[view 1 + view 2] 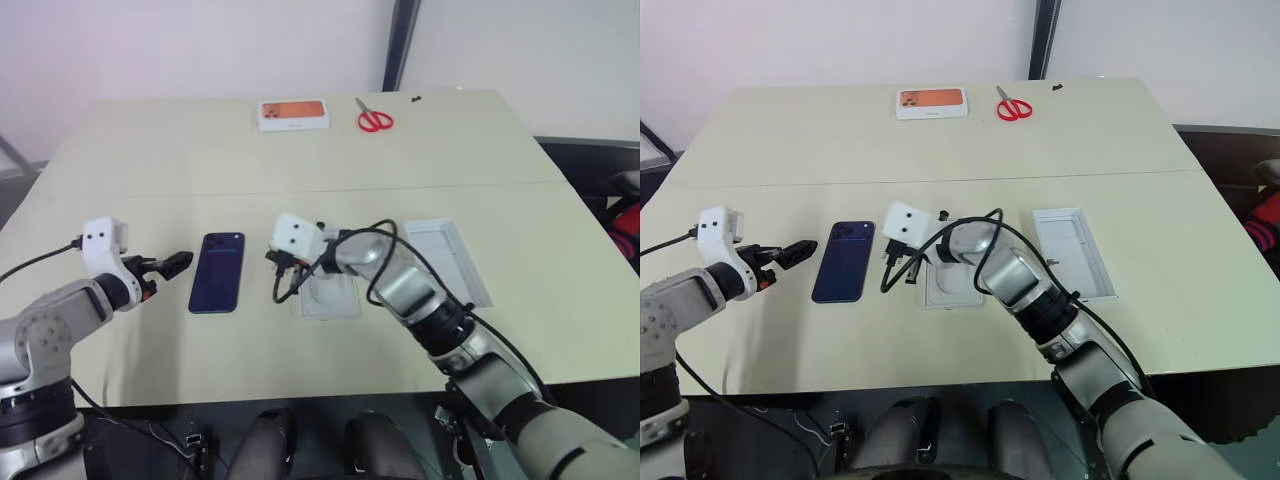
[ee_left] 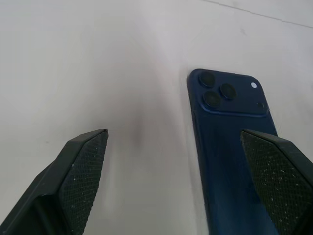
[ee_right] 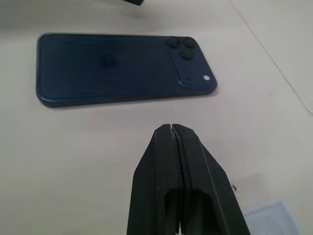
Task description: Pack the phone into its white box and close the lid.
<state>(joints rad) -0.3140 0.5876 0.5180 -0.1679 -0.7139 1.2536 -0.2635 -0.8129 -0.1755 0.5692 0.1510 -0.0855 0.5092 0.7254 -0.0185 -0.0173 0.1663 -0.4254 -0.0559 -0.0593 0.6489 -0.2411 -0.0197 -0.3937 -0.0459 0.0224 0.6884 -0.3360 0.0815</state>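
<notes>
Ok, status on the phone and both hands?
Left hand open beside phone. Right hand shut, empty. Phone flat on table, unboxed. Nothing blocking.

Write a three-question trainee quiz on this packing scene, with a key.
1. True or false: the phone already lies in a box.
2. Which gripper has its fingers pressed together? A) left gripper B) right gripper
3. What red tool lies at the table's far edge, beside the white box with orange print?

Key: 1. False, it lies camera side up on the table between the grippers. 2. B; the left one is open. 3. The scissors.
</notes>
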